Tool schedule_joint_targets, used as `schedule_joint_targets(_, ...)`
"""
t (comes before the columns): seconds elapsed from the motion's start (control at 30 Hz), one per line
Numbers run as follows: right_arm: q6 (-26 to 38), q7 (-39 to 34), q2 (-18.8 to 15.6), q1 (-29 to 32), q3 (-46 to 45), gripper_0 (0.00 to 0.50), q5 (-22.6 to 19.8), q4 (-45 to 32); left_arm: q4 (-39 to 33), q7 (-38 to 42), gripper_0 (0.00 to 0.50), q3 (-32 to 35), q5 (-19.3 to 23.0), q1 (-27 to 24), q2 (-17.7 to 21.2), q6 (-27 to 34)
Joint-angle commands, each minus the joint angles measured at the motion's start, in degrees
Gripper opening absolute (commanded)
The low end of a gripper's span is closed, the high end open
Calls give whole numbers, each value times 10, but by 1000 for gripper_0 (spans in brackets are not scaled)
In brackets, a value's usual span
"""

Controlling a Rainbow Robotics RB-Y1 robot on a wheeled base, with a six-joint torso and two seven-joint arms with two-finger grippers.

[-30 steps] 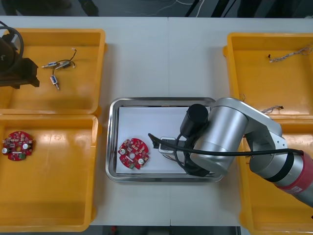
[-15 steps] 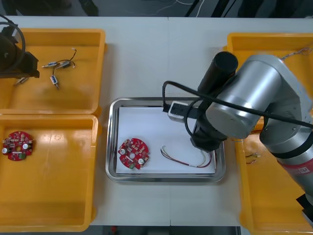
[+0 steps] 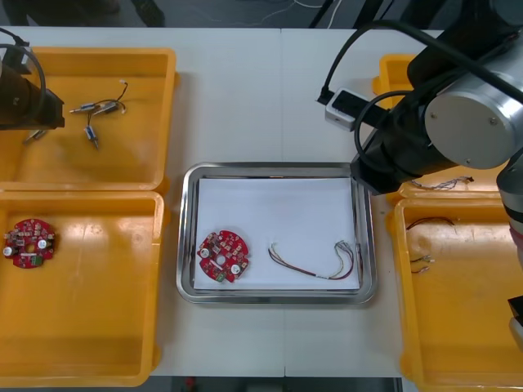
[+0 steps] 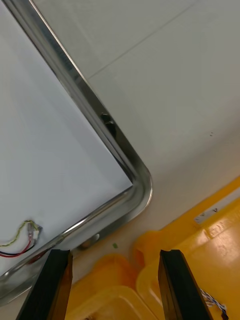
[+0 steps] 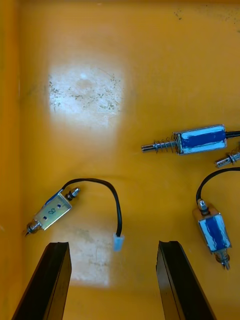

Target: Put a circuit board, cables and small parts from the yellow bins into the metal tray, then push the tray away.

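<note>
Left gripper (image 5: 113,250), fingers spread and empty, over boxy small metal part (image 5: 50,212) by yellow plastic bin (image 3: 122,159)'s left wall. Straddle its body, not the black lead (image 5: 112,195). Right gripper (image 4: 114,255), also spread, above shiny metal tray (image 3: 270,169)'s far-right corner.

Steep overhead, close wrists, shared tray (image 3: 185,241)

Tray (image 3: 186,237) on the desk (image 3: 270,98) between bins (image 3: 458,327), circuit board (image 3: 223,256) in its near-left corner, cable (image 3: 315,263) near-right, small metal parts (image 5: 200,140) in far-left bin (image 3: 147,155) under my left claw (image 5: 112,250).
</note>
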Motion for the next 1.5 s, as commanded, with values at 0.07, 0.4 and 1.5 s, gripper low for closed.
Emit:
schedule_joint_targets(0.07, 2, -32, -33, -22, -57, 500, 15, -5, 13, -55, 500, -10, -12, -31, -16, -24)
schedule_joint_targets(0.4, 2, -100, -61, -31, -112, 500, 60, 37, 19, -57, 458, -29, -26, -31, -19, -35)
schedule_joint_targets(1.5, 2, -180, -89, -123, -274, 500, 111, 416, -32, -43, 0, -21, -19, -31, -19, 33)
